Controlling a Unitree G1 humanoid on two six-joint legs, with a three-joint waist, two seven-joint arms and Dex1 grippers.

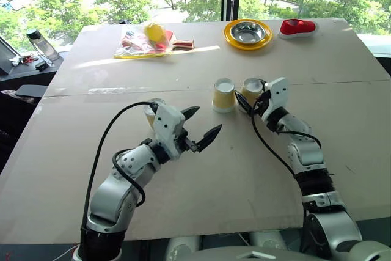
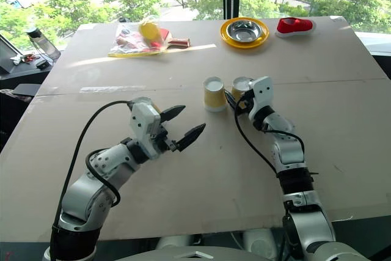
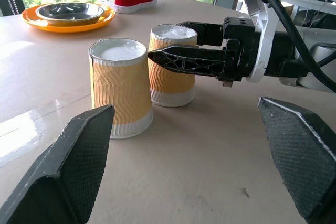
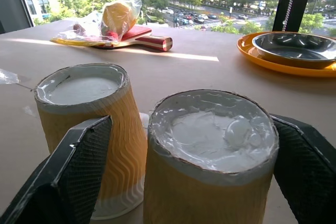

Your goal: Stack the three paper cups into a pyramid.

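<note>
Our right gripper (image 1: pixel 252 103) has its two black fingers spread on either side of one upside-down paper cup (image 3: pixel 172 65), and in the right wrist view there's a visible gap at the near finger, so we read it as released, not pinched. That cup stands just beside a second upside-down cup (image 1: pixel 223 95), nearly touching it, which looks to us like the pyramid's base row set down (white bottoms facing up). Our left gripper (image 1: pixel 205 127) hangs over the board with its jaws wide and nothing in them. The third cup (image 1: pixel 151 113) sits partly hidden behind the left wrist, well apart from the pair.

So we reckon we're at the end of the base step. Next move calls for backing the right fingers away without nudging the cup, then picking up the third one and setting it across both bottoms.

Everything stands on a pale brown board table (image 1: pixel 201 194) with a seam across it. Along the far edge sit a yellow plate with a steel bowl (image 1: pixel 248 33), a red shoe (image 1: pixel 297 27) and a plastic bag of bits (image 1: pixel 142 41). Big windows with green trees are behind.
</note>
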